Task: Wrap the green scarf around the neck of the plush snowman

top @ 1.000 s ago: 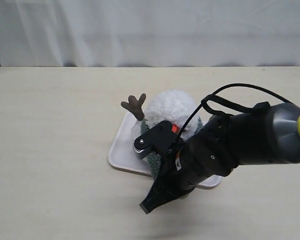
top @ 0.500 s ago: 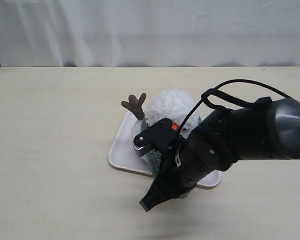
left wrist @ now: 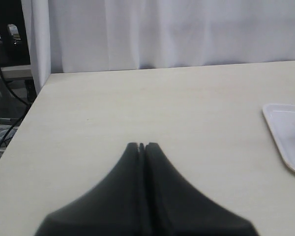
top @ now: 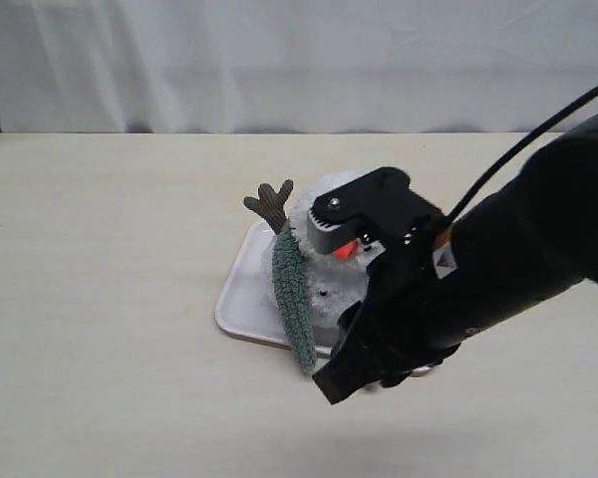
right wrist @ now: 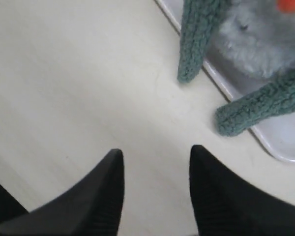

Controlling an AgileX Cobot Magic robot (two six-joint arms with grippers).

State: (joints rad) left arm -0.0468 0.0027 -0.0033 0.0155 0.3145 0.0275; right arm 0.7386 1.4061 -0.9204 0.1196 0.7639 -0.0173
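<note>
The plush snowman (top: 329, 289) stands on a white tray (top: 241, 297), with its orange nose (top: 344, 249) and one brown twig arm (top: 269, 204) showing. The green scarf (top: 292, 299) lies at its neck, and one end hangs down the front past the tray edge. In the right wrist view both scarf ends (right wrist: 194, 44) (right wrist: 260, 108) droop over the tray rim (right wrist: 280, 140) beside the white body (right wrist: 258, 42). My right gripper (right wrist: 157, 152) (top: 337, 383) hovers open in front of the tray, holding nothing. My left gripper (left wrist: 141, 145) is shut and empty, well away from the snowman.
The right arm (top: 498, 269) covers the snowman's right side and much of its head. White curtain (top: 299, 60) hangs behind the pale table. The left wrist view shows the table's far left edge (left wrist: 39, 93) and a corner of the tray (left wrist: 285, 132).
The right arm has risen and drawn back to the right, off the snowman's front. The scarf end it covered now hangs free in plain view.
</note>
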